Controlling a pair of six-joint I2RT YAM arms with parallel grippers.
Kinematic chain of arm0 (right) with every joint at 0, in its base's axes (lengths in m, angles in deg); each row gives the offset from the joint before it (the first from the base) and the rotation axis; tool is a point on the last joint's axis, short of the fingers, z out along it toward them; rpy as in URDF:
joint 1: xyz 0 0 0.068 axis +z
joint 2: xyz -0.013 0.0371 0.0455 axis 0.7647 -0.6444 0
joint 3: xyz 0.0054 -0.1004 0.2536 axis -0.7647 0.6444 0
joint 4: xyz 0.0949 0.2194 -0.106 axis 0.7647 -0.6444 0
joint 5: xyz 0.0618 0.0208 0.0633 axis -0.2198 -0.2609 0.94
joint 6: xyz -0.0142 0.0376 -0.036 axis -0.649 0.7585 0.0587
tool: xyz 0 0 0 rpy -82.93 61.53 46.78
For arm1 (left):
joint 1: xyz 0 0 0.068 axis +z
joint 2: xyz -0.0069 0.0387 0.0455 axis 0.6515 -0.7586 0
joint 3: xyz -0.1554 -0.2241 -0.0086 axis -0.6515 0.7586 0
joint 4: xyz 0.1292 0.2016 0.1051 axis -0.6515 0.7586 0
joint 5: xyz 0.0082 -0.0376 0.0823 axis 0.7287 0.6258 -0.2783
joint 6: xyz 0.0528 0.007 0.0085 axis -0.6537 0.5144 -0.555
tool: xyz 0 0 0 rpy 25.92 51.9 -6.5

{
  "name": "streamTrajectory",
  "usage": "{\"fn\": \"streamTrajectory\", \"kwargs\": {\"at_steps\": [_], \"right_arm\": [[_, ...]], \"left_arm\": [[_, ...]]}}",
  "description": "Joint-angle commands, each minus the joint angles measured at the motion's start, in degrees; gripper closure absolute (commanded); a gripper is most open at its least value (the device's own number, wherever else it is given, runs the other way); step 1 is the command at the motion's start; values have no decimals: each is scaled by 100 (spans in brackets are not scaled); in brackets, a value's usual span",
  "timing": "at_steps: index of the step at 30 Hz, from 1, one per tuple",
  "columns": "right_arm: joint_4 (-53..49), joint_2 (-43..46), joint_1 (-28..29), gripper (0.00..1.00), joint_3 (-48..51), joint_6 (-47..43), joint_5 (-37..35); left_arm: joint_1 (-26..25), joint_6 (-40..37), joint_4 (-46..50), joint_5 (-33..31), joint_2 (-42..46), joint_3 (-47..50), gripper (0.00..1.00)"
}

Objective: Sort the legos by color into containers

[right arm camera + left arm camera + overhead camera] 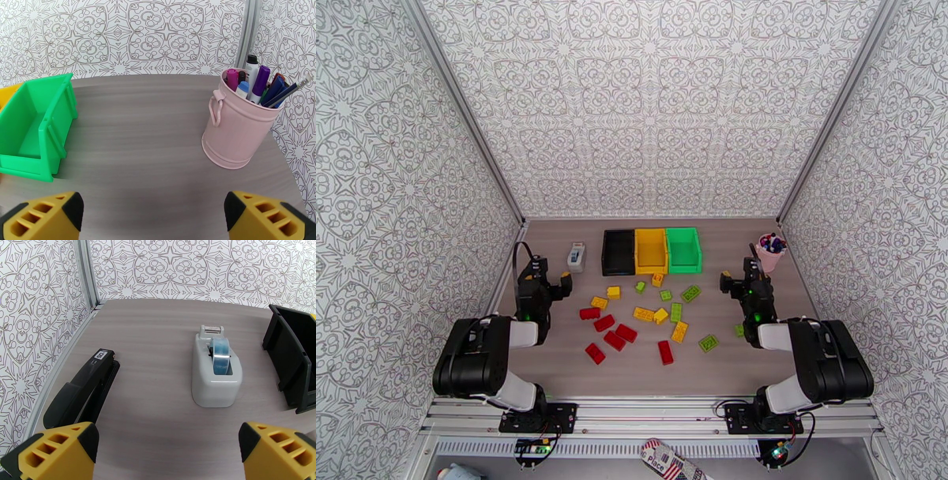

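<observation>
The left pincer (168,453) hangs near the left edge of the tabletop (687,375), jaws wide apart and empty, facing a tape dispenser (215,372) and a black stapler (85,388). The right pincer (152,217), also spread and empty, sits near the right edge before a pink cup of pens (237,130). The legos (644,314) lie scattered mid-tabletop. The black bin (618,253), yellow bin (651,250) and green bin (683,249) stand touching in a row by the far edge.
</observation>
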Motion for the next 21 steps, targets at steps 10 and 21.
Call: {"fn": "streamTrajectory", "kwargs": {"at_steps": [10, 21], "right_arm": [[-1072, 861, -56, 1, -290, 107, -359], [-6473, 2993, -57, 1, -1815, 2854, -1331]], "left_arm": [[-54, -198, 947, 186, 716, -255, 1], [-707, 1747, 4317, -522, 3088, -1373, 1]]}}
